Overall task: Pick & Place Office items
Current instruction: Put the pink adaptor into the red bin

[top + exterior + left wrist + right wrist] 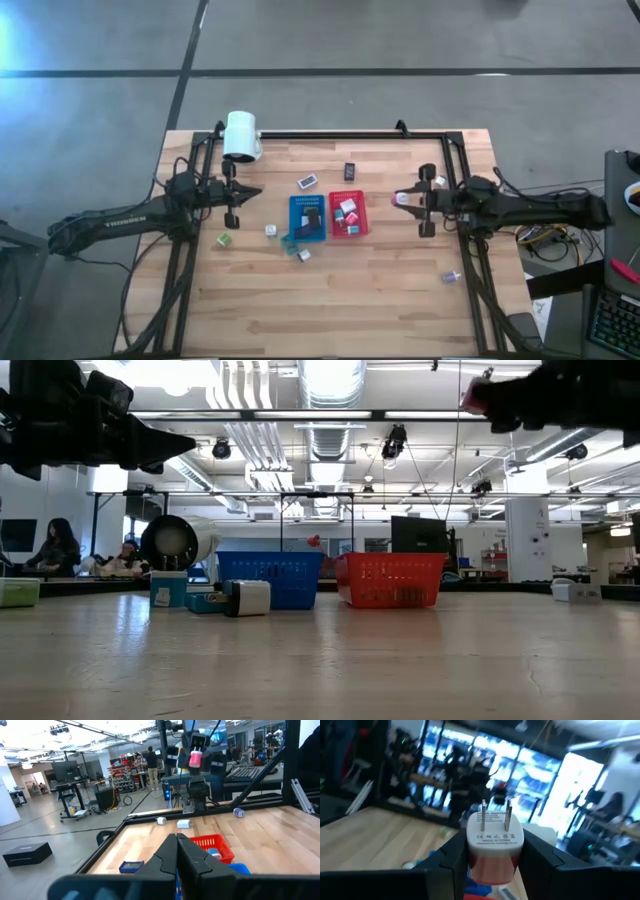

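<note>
My right gripper (pixel 410 200) hangs above the table's right part, just right of the red tray (pixel 362 230), shut on a white and pink-red plug adapter (pixel 495 842). My left gripper (pixel 243 192) hovers shut and level left of the blue tray (pixel 294 205), with nothing in it. Small office items lie on the wood: a blue one (pixel 308 182), a black one (pixel 349 171), a green one (pixel 225 240), white ones (pixel 270 230) (pixel 304 255) and one near the right edge (pixel 451 276). More items sit inside both trays. My right gripper pinches the adapter by its two opposite sides (pixel 470 851), one finger (pixel 451 857) on each side. The fingers reach level from the table's right side. The adapter is lifted clear of the table, and its two-pronged face (pixel 495 822) shows above the fingers in the wrist view.
A white cylindrical lamp head (pixel 242 135) stands at the far left, close to the left arm. A black frame (pixel 330 134) runs along the table's far and side edges. Bare wood lies along the near edge. People sit in the room beyond the table.
</note>
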